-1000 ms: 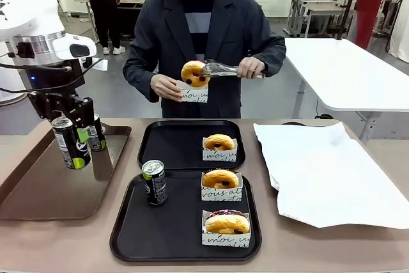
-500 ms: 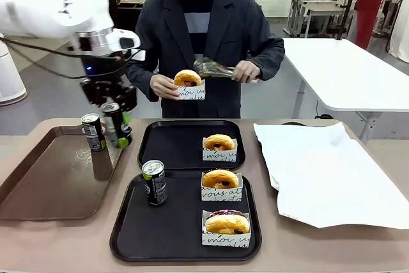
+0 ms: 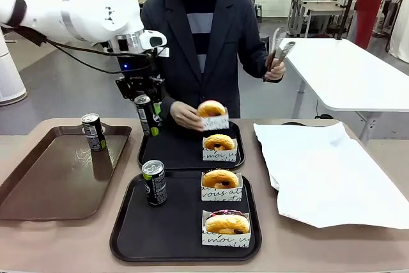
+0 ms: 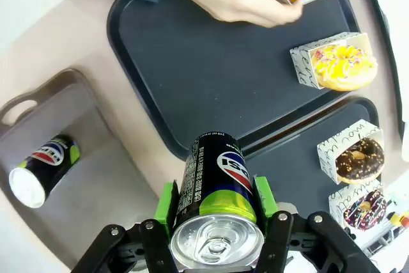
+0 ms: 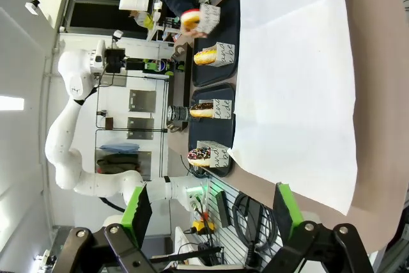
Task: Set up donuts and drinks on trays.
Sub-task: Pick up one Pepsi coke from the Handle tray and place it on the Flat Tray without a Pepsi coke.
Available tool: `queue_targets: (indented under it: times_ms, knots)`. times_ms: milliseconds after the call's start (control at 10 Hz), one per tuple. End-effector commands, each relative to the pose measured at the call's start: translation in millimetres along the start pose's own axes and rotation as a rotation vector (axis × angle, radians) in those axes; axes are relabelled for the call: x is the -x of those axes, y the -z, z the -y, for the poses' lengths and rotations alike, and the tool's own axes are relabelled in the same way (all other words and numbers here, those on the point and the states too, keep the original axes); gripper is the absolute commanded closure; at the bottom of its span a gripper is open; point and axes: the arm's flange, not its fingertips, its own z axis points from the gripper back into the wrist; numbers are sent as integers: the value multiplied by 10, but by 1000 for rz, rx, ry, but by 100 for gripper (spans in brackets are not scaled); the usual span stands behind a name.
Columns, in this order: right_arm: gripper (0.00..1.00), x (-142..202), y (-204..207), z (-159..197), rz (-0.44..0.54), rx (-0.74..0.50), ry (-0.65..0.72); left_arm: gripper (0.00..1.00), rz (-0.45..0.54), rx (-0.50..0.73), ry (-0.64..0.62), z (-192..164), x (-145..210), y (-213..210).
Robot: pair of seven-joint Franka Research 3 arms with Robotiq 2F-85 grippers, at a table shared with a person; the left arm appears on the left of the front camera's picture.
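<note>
Two trays, far one [image 3: 163, 148] short a drink: your left pincer [image 3: 147, 114] is clamped on a can [image 3: 145, 114] above its left edge, upper centre-left, upright for set-down. Right pincer [image 5: 211, 212] stands apart, idle. Since half a second ago, can moved right; person's hand [image 3: 185, 114] lowered a donut [image 3: 212, 110] tray-ward.

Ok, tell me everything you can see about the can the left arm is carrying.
The can is slim and black with a silver pull-tab top, a red, white and blue round logo and a green band. It looks like metal, unopened and undented. The left hand grips it between green pads, lifted off the table over the near-left edge of the far black tray, roughly upright.
</note>
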Motion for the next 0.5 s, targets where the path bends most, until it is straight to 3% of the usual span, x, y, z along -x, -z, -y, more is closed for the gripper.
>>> queue_targets:
  times_ms: [0,300,400]
  knots:
    - [0,-12,3,-9,18,-26,-18,42,-29,58,2,-121,221,-123]
    - [0,-12,3,-9,18,-26,-18,42,-90,61,64,-452,1114,-141]
    - [0,-12,3,-9,18,-26,-18,42,-88,48,66,-479,1225,-112]
